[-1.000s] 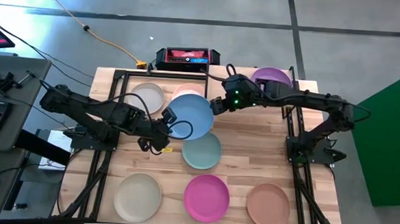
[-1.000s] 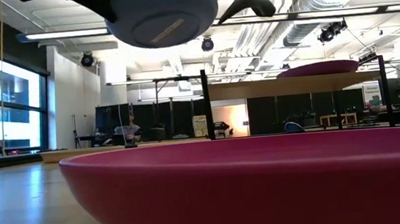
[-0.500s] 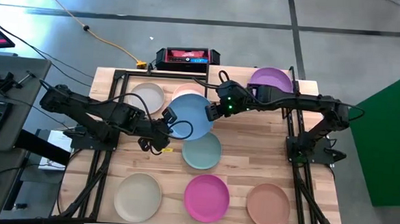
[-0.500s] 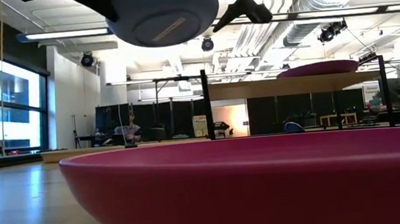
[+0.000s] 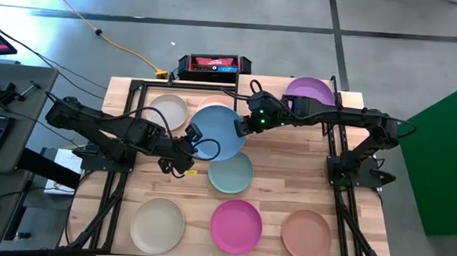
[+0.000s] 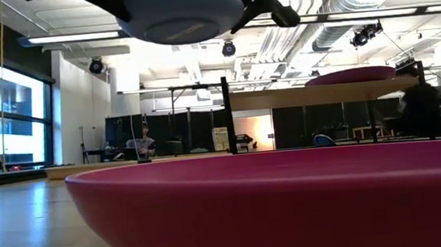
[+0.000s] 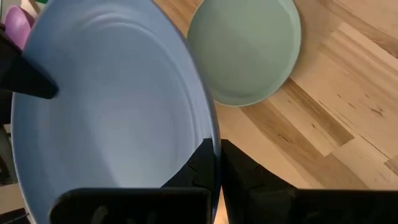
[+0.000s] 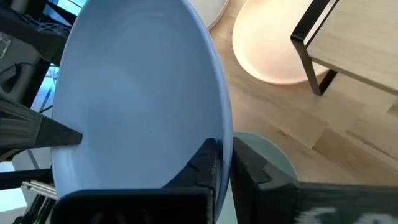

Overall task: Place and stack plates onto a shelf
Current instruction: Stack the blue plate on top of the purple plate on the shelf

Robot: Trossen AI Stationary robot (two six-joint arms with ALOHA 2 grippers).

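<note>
Two grippers are clamping the blue plate (image 5: 217, 133) at once, holding it in the air above the middle of the table (image 5: 288, 186). The left gripper (image 5: 186, 152) is pinching the rim on the side toward the table's left edge, its jaws closed with the plate's lip running between them, as the left wrist view is showing (image 7: 112, 118). The right gripper (image 5: 243, 126) is gripping the opposite rim, jaws likewise pressed together on the lip, seen in the right wrist view (image 8: 137, 106). In the low view the plate (image 6: 180, 12) is hanging high, a pale rectangular label showing on its underside; its writing is too small to read.

The teal plate (image 5: 231, 174) is lying on the tabletop just below the held plate. The grey-white plate (image 5: 167, 109) and the pale pink plate (image 5: 212, 104) are sitting near the table's far edge, partly under the shelf's frame. The purple plate (image 5: 309, 91) is resting on the shelf (image 5: 346, 98) at the far right corner. Along the near edge the cream plate (image 5: 158, 224), the magenta plate (image 5: 236, 226) and the tan-brown plate (image 5: 307, 234) are lying in a row. A black and red box (image 5: 214, 65) is sitting beyond the far edge, its lettering unreadable.
</note>
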